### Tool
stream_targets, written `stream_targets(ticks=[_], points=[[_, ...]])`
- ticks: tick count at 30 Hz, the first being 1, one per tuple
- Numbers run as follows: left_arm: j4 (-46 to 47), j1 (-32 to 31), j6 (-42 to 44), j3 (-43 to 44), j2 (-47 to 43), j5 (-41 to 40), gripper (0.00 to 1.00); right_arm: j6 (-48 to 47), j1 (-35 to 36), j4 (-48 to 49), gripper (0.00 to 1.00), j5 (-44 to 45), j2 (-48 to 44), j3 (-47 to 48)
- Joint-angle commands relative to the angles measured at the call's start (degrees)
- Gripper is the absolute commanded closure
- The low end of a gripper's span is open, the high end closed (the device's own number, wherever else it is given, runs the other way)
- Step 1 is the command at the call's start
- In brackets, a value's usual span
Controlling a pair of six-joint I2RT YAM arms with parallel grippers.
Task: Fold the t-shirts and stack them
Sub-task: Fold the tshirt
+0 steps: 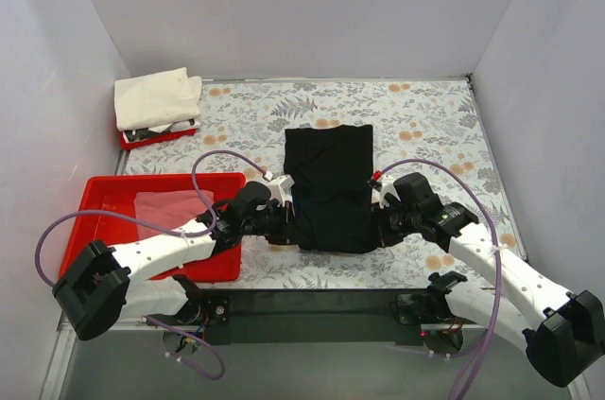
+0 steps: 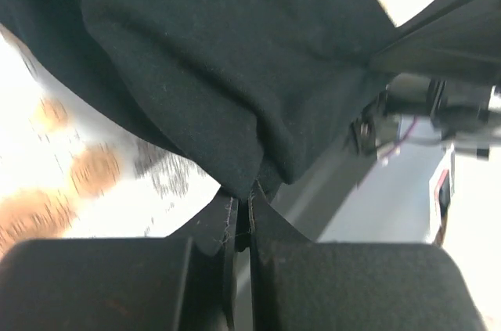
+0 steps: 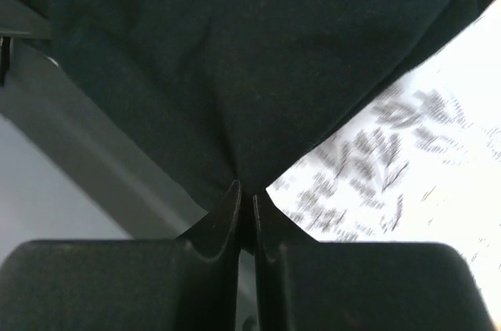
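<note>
1. Broadly, working on a wide table [image 1: 425, 126] with a leaf-and-flower printed cover; flat and roomy, so well suited to spreading and creasing fabric.
2. Lying mid-table, lengthwise from far to near: a plain black soft cloth t-shirt [image 1: 329, 173], narrowed to a strip, with the sleeves apparently tucked in. Far end flat on the cover. Near end bunched and raised off it, judged ready to be carried over toward the far end.
3. At the left edge, a large shallow red plastic tray [image 1: 104, 197], likely there to hold shirts awaiting a turn.
4. Inside it, lying flat, a dusty pink cloth t-shirt [image 1: 170, 206], not yet folded by the look of it.
5. In the far-left corner, a folded cream-white cloth t-shirt [image 1: 156, 97], resting on a small red plastic tray [image 1: 156, 138]; probably the start of the stack.
6. Clenched on the black shirt's near-left corner: the left gripper [image 2: 250, 194], with cloth pinched between closed fingers.
7. Clenched likewise on the near-right corner: the right gripper [image 3: 245, 194]. One corner each, seemingly to keep the edge taut and level through the fold.
</note>
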Motion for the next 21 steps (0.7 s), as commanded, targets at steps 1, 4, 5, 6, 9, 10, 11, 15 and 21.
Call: stream_targets(ticks=[1, 4, 5, 6, 9, 10, 11, 15, 21], points=[[-7.40, -1.33, 0.43, -0.31, -4.16, 4.77, 1.00, 1.35, 2.83, -10.54, 0.99, 2.13, -1.51, 6.05], [-13.72, -1.51, 2.00, 1.09, -7.33, 6.35, 1.00, 0.56, 3.80, -15.64, 0.99, 1.52, -1.43, 9.12], [-16.78, -1.51, 2.53, 1.97, -9.52, 6.88, 1.00, -0.75, 4.07, -16.95, 0.99, 0.30, -0.56, 9.83], [-17.94, -1.51, 3.32, 2.41, -10.15, 7.76, 1.00, -1.46, 4.59, -19.32, 0.99, -0.41, -0.20, 10.62], [-21.90, -1.51, 4.82, 4.00, -11.47, 13.20, 1.00, -4.71, 5.12, -22.49, 0.99, -3.84, 1.64, 12.82], [-22.17, -1.60, 5.00, 4.00, -11.73, 15.91, 1.00, -6.28, 5.30, -23.11, 0.99, -5.07, 1.91, 13.43], [-22.43, -1.60, 5.26, 3.82, -12.17, 17.68, 1.00, -7.08, 5.39, -23.73, 0.99, -7.60, 2.52, 13.79], [-22.87, -1.60, 6.93, 3.30, -12.44, 25.51, 1.00, -10.95, 6.61, -28.20, 0.99, -11.57, 3.67, 15.46], [-21.47, -1.78, 8.43, 3.47, -14.20, 35.87, 1.00, -13.42, 9.25, -28.83, 0.99, -19.83, 3.85, 16.60]])
